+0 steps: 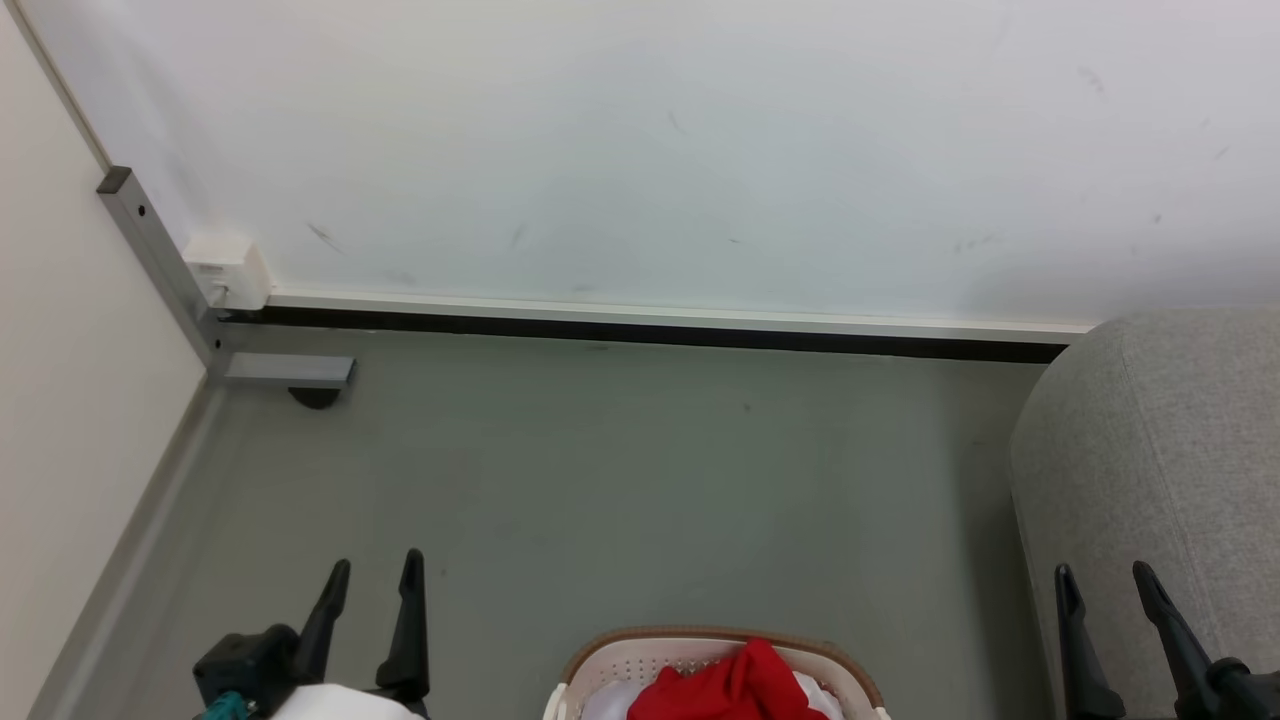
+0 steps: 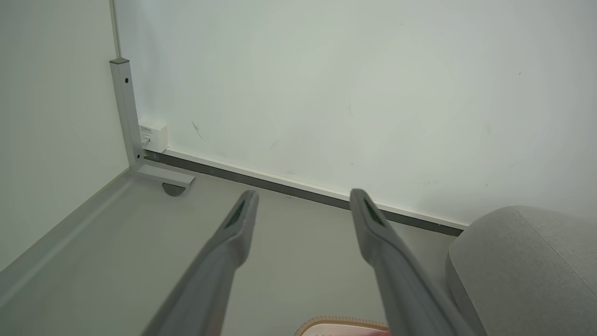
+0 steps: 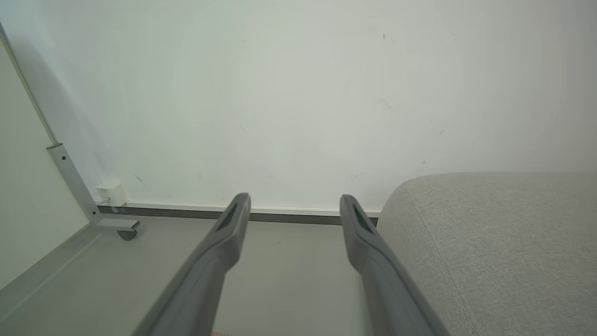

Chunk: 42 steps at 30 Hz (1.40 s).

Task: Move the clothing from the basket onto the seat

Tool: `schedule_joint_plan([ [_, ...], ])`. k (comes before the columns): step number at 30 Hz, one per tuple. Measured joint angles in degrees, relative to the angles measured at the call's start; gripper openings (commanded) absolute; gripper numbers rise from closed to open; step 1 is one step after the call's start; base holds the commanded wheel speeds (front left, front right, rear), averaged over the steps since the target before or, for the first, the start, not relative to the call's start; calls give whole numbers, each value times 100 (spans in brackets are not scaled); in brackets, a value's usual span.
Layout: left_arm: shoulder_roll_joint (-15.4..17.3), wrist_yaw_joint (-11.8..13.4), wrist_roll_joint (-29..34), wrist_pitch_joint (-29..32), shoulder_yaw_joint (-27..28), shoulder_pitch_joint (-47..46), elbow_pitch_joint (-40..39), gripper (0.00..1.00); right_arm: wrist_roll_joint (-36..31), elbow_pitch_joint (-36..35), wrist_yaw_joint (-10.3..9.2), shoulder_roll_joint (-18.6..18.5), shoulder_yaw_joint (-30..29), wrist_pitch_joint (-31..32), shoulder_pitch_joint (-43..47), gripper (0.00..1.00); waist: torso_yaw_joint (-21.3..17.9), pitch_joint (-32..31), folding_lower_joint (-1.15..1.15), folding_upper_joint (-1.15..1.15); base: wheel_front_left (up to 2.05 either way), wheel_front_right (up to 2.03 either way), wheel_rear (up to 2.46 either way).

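Head view: I see the clothing (image 1: 735,685) in the basket (image 1: 620,645), the seat (image 1: 1160,450) to the right. My left gripper (image 1: 377,562) and right gripper (image 1: 1102,570) gape, empty. Left wrist: basket rim, contents blurred, maybe red. Right wrist: seat beside the spread jaws.

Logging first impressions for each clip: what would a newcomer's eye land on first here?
The bright red clothing heaped in the cream basket at the bottom middle of the head view jumps out against the grey floor. The big light grey seat rises at the right. The left gripper and right gripper hover either side of the basket, fingers spread and empty.
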Motion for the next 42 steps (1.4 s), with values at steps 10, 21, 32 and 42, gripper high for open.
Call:
schedule_joint_plan([
  [10, -1, 9, 525, -123, -11, 5, 67, 100, -392, 47, 0, 23, -119, -132, 55, 100, -11, 97, 0, 0, 0, 0, 0],
  [21, -8, -1, 1024, -252, -79, -236, 147, 100, -705, 45, 0, 51, -156, -250, -90, 100, -85, 421, 0, 0, 0, 0, 0],
  [32, -63, -348, 1722, -113, -1134, -1502, 1585, 100, -1133, -241, 0, 66, -109, -354, -740, 100, -326, 1274, 0, 0, 0, 0, 0],
  [42, -99, -480, 1570, 932, -2320, -2930, 3028, 100, -1461, -595, 0, 57, -90, -399, -1404, 100, -576, 2486, 1, 0, 0, 0, 0],
])
